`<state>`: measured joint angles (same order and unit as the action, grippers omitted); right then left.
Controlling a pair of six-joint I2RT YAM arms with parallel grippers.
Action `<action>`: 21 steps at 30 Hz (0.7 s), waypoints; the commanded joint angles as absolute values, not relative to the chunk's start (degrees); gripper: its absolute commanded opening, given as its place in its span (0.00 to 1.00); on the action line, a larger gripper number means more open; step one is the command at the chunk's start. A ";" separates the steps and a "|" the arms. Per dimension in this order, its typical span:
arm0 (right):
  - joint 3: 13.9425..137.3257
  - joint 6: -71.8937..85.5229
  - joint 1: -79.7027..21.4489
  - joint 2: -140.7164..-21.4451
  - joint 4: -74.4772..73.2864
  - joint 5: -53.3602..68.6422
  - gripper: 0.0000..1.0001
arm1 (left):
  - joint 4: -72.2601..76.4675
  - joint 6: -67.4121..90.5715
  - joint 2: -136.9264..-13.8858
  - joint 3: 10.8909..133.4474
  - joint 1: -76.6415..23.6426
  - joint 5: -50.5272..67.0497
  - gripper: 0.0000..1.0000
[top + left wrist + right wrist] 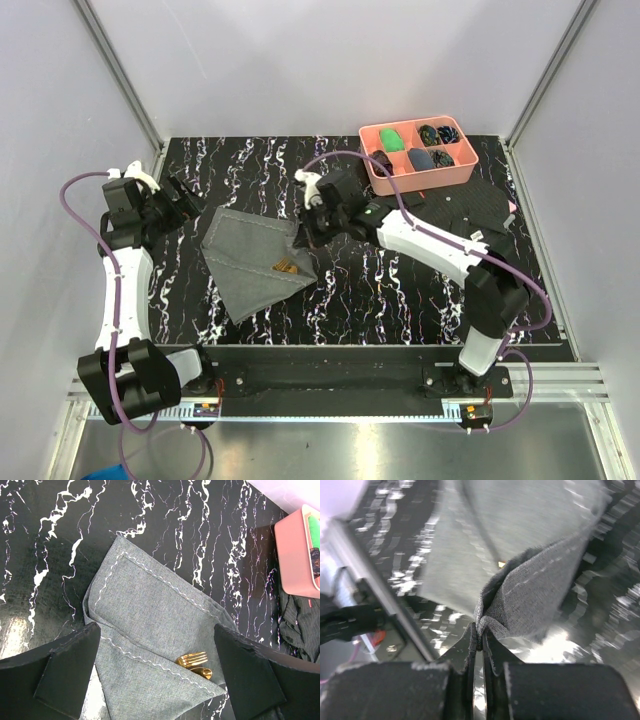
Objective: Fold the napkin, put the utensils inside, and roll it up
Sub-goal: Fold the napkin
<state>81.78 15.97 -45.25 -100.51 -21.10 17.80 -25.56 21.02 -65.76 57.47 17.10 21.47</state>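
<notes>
Top external view: the folded grey napkin [250, 265] lies left of the worktop's [400, 290] centre, with the gold utensils [285, 266] protruding from its fold. The right gripper [305, 232] is clamped on a raised fold at the napkin's right side. The left gripper [190, 205] hangs released near the left edge, and a pink tray [415, 181] occupies the far right corner.

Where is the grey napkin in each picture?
Top external: the napkin lies left of centre.
Left wrist: the napkin fills the middle, gold utensils peeking from its fold.
Right wrist: a napkin corner is pinched in the right gripper, low centre.
Shared landmark: the black marbled table.
</notes>
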 commanded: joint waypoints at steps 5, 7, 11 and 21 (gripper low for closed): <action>89.29 16.61 -52.99 -105.54 -17.75 23.73 0.00 | -22.24 21.53 -65.21 56.60 17.49 23.64 0.99; 90.69 16.44 -53.96 -106.96 -17.49 24.61 0.00 | -22.24 21.53 -65.13 56.51 17.40 23.73 0.99; 92.90 15.65 -56.51 -111.61 -17.49 25.84 0.00 | -22.24 21.71 -65.21 56.51 17.49 23.38 0.99; 96.24 14.24 -60.47 -120.58 -15.82 26.54 0.00 | -21.89 21.97 -65.65 56.08 17.40 23.20 0.99</action>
